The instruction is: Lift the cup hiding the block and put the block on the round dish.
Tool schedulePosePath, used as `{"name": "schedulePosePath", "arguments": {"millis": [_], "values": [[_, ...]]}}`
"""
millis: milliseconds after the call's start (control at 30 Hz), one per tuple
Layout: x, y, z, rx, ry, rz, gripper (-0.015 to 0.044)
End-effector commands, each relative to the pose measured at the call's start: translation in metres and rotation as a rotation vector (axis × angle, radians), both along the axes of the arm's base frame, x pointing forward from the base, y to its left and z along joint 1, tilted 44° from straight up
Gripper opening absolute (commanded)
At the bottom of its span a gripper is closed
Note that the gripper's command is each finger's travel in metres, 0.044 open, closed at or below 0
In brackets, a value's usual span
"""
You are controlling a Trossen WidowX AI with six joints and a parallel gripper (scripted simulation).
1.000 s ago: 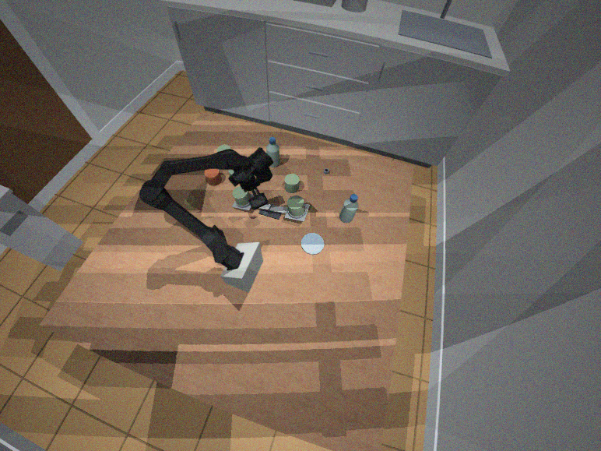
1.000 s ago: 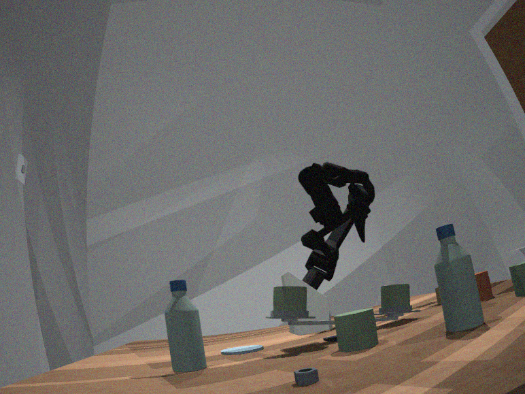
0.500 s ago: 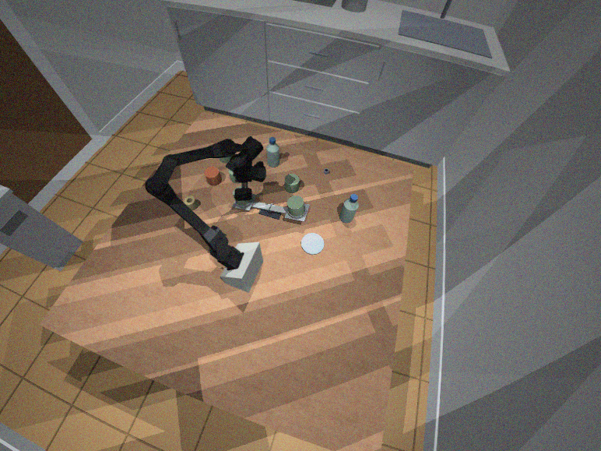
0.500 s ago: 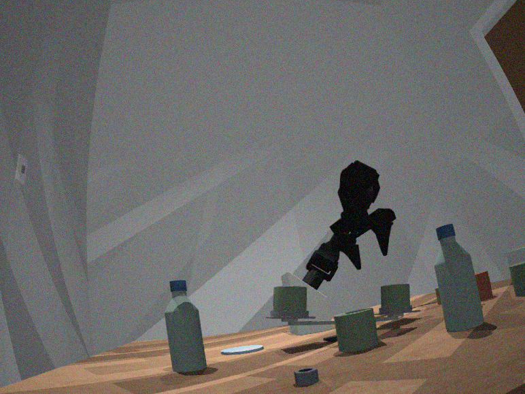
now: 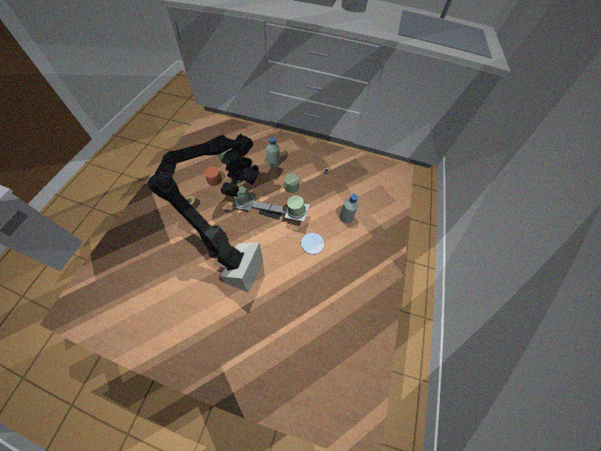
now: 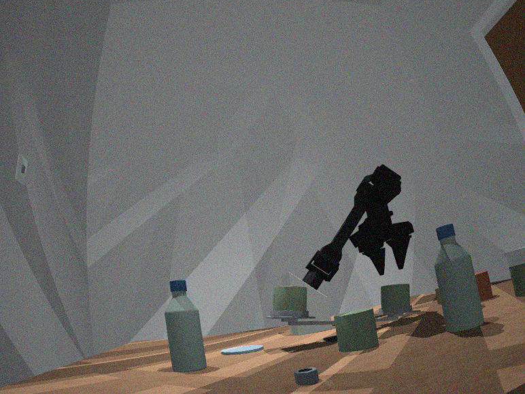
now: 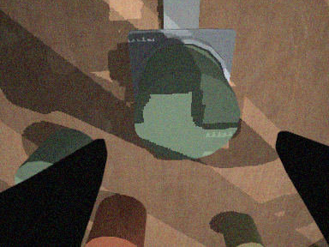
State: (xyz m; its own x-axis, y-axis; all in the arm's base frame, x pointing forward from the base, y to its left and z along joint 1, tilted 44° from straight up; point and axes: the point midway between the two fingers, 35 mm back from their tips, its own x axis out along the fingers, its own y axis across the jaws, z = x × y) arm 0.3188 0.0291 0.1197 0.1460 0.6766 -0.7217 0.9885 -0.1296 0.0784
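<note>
The balance [image 5: 268, 208] [image 7: 181, 6] carries a green cup on each end. One cup [image 5: 244, 198] [image 6: 395, 297] [image 7: 171, 116] stands on the end farther from the dish. The other cup [image 5: 295, 205] [image 6: 290, 299] stands on the end nearer the dish. My gripper [image 5: 240, 181] [image 6: 391, 271] [image 7: 192, 143] is open and empty, above the farther cup. In the wrist view that cup shows between the fingertips, a little beyond them. The pale blue round dish [image 5: 312, 243] [image 6: 242, 349] lies bare. The block is not visible.
A blue-capped bottle [image 5: 272, 154] [image 6: 457, 284] stands behind the gripper, another [image 5: 349, 210] [image 6: 185, 337] beyond the nearer cup. A green cylinder [image 5: 291, 184] [image 6: 356, 331] stands behind the balance. An orange cylinder [image 5: 212, 175] [image 6: 483, 285] [image 7: 120, 219] and a small dark ring [image 5: 325, 170] [image 6: 306, 375] are also there.
</note>
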Motion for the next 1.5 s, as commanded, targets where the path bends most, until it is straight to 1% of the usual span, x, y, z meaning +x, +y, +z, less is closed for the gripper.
{"name": "schedulePosePath", "arguments": {"millis": [0, 133, 1467], "values": [[0.001, 0.001, -0.003, 0.000, 0.025, -0.009, 0.0440], [0.002, 0.011, -0.012, 0.000, 0.024, -0.009, 0.0440], [0.010, 0.050, -0.055, 0.002, 0.024, -0.009, 0.0440]]}}
